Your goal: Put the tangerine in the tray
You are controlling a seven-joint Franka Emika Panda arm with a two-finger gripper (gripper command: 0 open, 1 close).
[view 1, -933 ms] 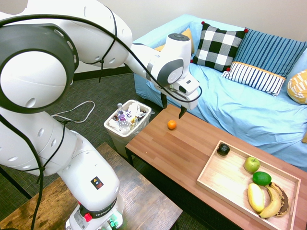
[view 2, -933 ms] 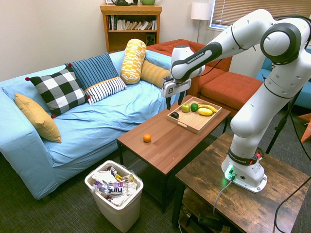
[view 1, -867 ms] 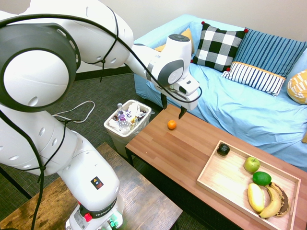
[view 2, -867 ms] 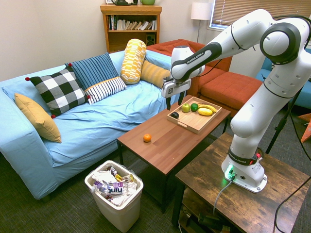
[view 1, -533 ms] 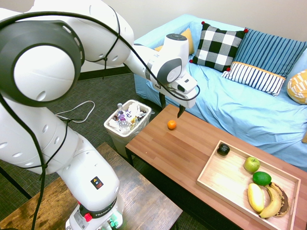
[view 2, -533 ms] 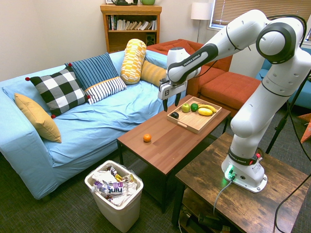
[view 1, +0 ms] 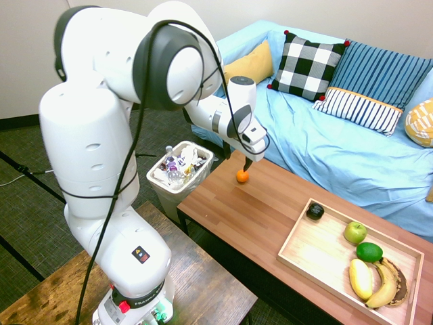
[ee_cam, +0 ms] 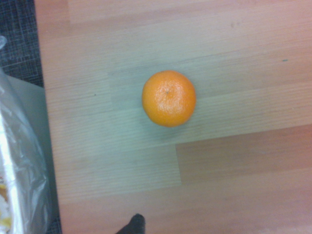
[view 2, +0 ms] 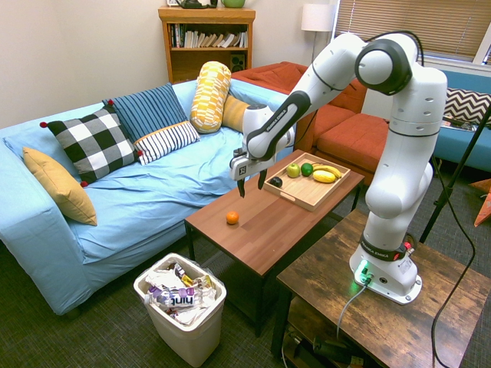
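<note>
A brown wooden tabletop (view 1: 264, 217) stands in front of a blue sofa (view 2: 153, 184) piled with patterned cushions; a white bin (view 2: 180, 307) full of wrappers sits on the carpet at one end. The tangerine (view 1: 241, 177) rests on the tabletop near that end, well apart from the tray (view 1: 318, 261), which holds an apple, a lime, bananas and a dark fruit. The gripper (view 2: 250, 184) hangs well above the tangerine, fingers spread and empty, touching nothing. The wrist view shows the tangerine alone on the wood.
</note>
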